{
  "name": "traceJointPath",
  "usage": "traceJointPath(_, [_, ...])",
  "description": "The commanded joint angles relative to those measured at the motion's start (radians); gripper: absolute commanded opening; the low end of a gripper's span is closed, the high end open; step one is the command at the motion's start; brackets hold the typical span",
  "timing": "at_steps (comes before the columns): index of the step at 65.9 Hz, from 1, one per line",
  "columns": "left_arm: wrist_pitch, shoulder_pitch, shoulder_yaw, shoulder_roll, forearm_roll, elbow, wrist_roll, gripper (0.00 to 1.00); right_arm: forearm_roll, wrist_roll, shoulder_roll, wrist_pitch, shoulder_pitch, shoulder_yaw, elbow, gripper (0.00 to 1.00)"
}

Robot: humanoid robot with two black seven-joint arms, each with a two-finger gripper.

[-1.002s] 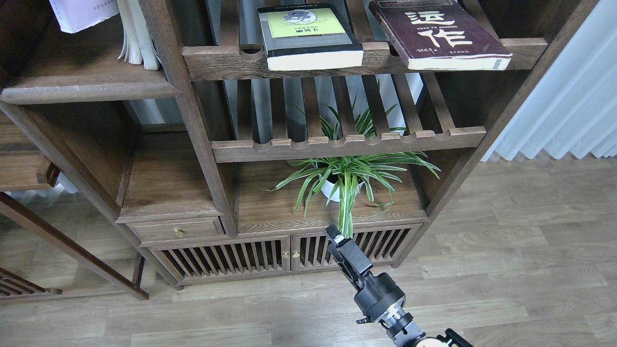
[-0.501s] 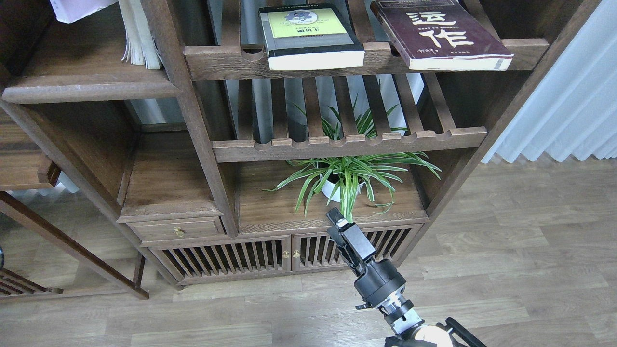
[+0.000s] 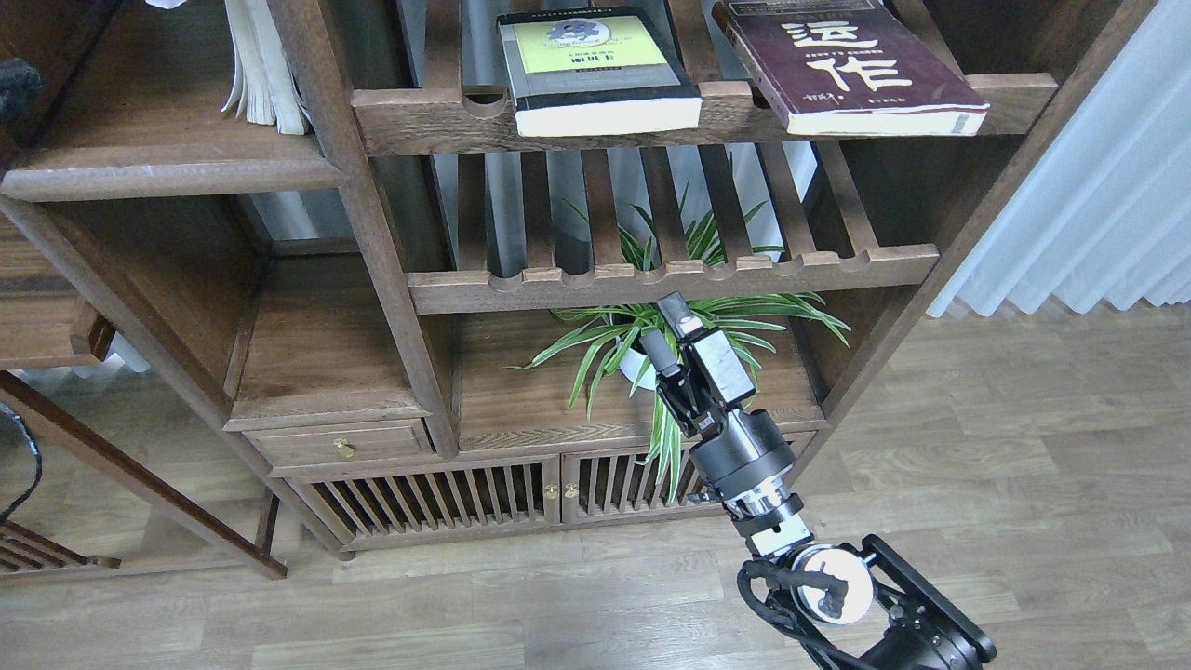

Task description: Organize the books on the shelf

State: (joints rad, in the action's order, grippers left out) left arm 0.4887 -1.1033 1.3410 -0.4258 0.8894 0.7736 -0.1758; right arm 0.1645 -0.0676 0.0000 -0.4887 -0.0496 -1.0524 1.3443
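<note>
The thick black book with a yellow-green panel [image 3: 595, 65] lies flat on the top slatted shelf, its front edge over the rail. The dark maroon book with white characters [image 3: 847, 65] lies flat to its right, overhanging the rail. Only a pale sliver of the lilac-pink book [image 3: 167, 3] shows at the top edge, above the solid dark shelf board [image 3: 158, 172] at the upper left. My right gripper [image 3: 665, 328] is raised in front of the plant, below the lower slatted shelf, its fingers a little apart and empty. My left gripper is out of view.
Thin cream-white books [image 3: 256, 65] stand upright on the solid board against the post. A potted spider plant [image 3: 670, 344] sits just behind my right gripper. A lower slatted shelf [image 3: 670, 279] lies above it. A dark blurred shape [image 3: 14, 84] shows at the left edge.
My right arm has risen from cabinet-door height up to the plant. The lilac-pink book has moved upward, almost out of the frame.
</note>
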Motion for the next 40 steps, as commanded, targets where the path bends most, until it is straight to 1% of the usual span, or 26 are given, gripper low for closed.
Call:
traceJointPath(1, [0.000, 0.003, -0.014, 0.016, 0.003, -0.031, -0.017, 0.07, 0.007, -0.009, 0.000, 0.000, -0.007, -0.029, 0.024, 1.00])
traceJointPath(6, [0.000, 0.008, -0.014, 0.047, -0.009, -0.065, -0.028, 0.08, 0.026, -0.017, 0.000, 0.000, -0.013, -0.047, 0.033, 1.00])
traceJointPath(14, [0.000, 0.008, -0.013, 0.079, -0.012, -0.071, -0.034, 0.08, 0.035, -0.017, 0.000, 0.000, -0.013, -0.054, 0.036, 1.00])
traceJointPath(30, [0.000, 0.008, -0.013, 0.090, -0.017, -0.077, -0.036, 0.12, 0.041, -0.020, 0.000, 0.000, -0.021, -0.055, 0.084, 1.00])
traceJointPath(34, [0.000, 0.006, -0.014, 0.090, -0.017, -0.077, -0.034, 0.16, 0.046, -0.020, 0.000, 0.000, -0.021, -0.055, 0.088, 1.00])
traceJointPath(37, [0.000, 0.008, -0.014, 0.088, -0.018, -0.077, -0.034, 0.23, 0.046, -0.020, 0.000, 0.000, -0.022, -0.055, 0.088, 1.00])
traceJointPath(38, [0.000, 0.010, -0.014, 0.088, -0.018, -0.076, -0.033, 0.30, 0.046, -0.020, 0.000, 0.000, -0.022, -0.057, 0.088, 1.00])
traceJointPath(39, [0.000, 0.010, -0.014, 0.088, -0.018, -0.074, -0.031, 0.33, 0.046, -0.020, 0.000, 0.000, -0.022, -0.057, 0.088, 1.00])
traceJointPath(40, [0.000, 0.010, -0.013, 0.088, -0.020, -0.071, -0.031, 0.38, 0.046, -0.020, 0.000, 0.000, -0.022, -0.057, 0.088, 1.00])
